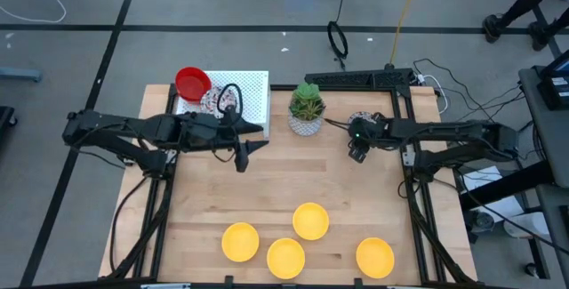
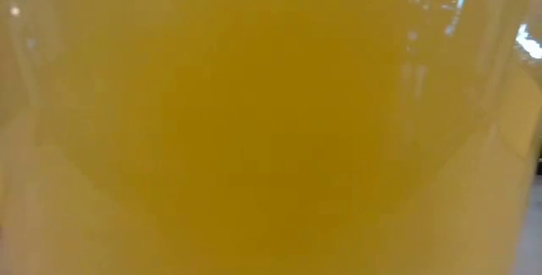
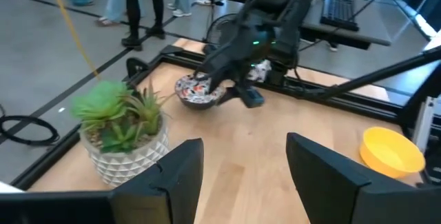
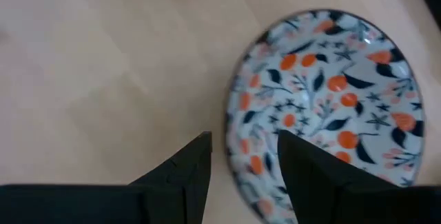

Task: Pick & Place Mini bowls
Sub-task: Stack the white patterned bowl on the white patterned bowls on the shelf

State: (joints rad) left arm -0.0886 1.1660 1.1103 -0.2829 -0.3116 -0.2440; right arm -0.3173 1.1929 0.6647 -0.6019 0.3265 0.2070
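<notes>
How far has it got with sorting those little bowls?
Done: a red bowl and a floral one sit on the white mat. In hand: the right hand straddles another floral bowl's rim; the left hand is open, empty. Left: four yellow bowls at the front.

4 bowls [image 1: 310, 220] along table [image 1: 204, 200] front edge, plant pot [image 1: 306, 111] back centre, side-by-side bowls [image 1: 193, 84] on tray [image 1: 253, 89] back-left
</notes>
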